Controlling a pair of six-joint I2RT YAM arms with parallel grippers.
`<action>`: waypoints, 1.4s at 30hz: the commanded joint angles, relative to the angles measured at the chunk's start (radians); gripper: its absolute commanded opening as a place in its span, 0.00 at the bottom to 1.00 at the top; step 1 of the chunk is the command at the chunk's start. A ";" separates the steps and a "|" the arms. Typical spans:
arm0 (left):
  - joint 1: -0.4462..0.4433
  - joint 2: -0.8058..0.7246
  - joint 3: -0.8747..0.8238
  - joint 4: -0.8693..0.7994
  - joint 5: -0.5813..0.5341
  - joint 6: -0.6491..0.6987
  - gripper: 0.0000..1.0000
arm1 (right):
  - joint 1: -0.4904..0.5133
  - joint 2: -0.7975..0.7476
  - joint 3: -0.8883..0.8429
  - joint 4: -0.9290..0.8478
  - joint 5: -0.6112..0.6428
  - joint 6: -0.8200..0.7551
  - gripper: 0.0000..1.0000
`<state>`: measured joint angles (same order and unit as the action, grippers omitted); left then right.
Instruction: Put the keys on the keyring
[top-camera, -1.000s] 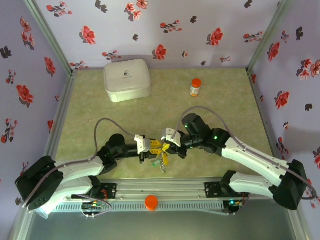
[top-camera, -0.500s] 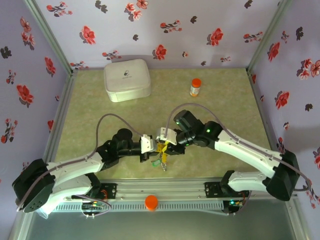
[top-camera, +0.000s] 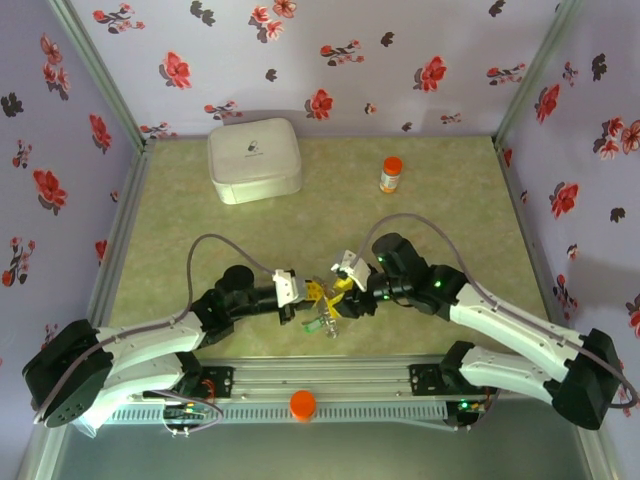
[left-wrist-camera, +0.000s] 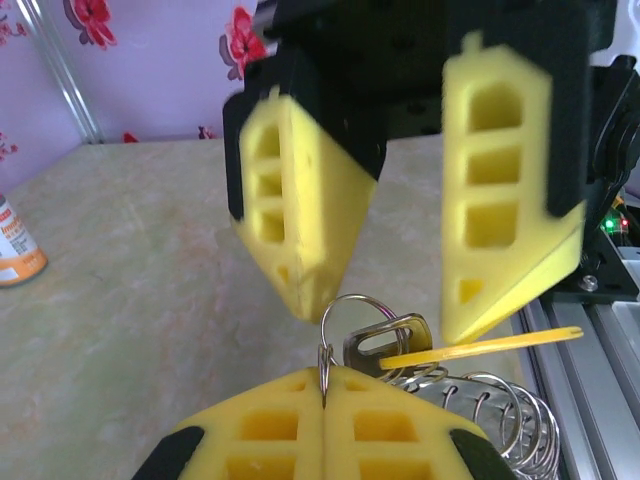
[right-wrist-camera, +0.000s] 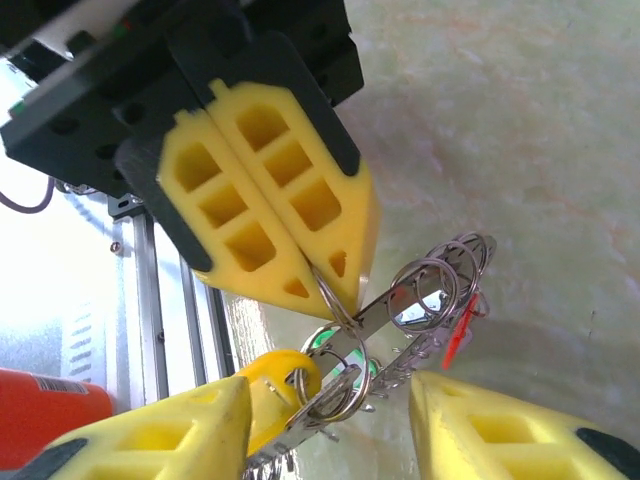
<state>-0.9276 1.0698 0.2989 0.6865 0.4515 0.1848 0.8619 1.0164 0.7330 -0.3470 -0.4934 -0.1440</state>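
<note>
Backing off rightward, the right end effector (top-camera: 338, 290) now gapes empty around the dangling keys (right-wrist-camera: 390, 300) (lower centre, top view); the left end effector (right-wrist-camera: 332, 272) is clamped on their small wire ring (left-wrist-camera: 352, 297). Threading is underway, I judge; next comes a precise regrasp.

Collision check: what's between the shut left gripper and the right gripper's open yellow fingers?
Left wrist view: a thin silver wire ring, held by the left gripper, and a silver key head.
</note>
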 joint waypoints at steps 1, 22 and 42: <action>-0.001 -0.011 -0.023 0.085 -0.007 -0.012 0.00 | 0.003 0.014 -0.009 0.056 0.005 0.061 0.37; 0.000 -0.056 -0.055 0.293 0.036 -0.035 0.00 | -0.008 0.190 0.033 -0.014 -0.078 0.087 0.09; 0.016 0.106 -0.066 0.438 0.122 -0.136 0.00 | -0.022 -0.099 -0.080 0.165 -0.027 -0.132 0.43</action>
<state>-0.9215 1.1698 0.2066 1.0386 0.5278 0.0761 0.8421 0.9024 0.6567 -0.2169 -0.4934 -0.2298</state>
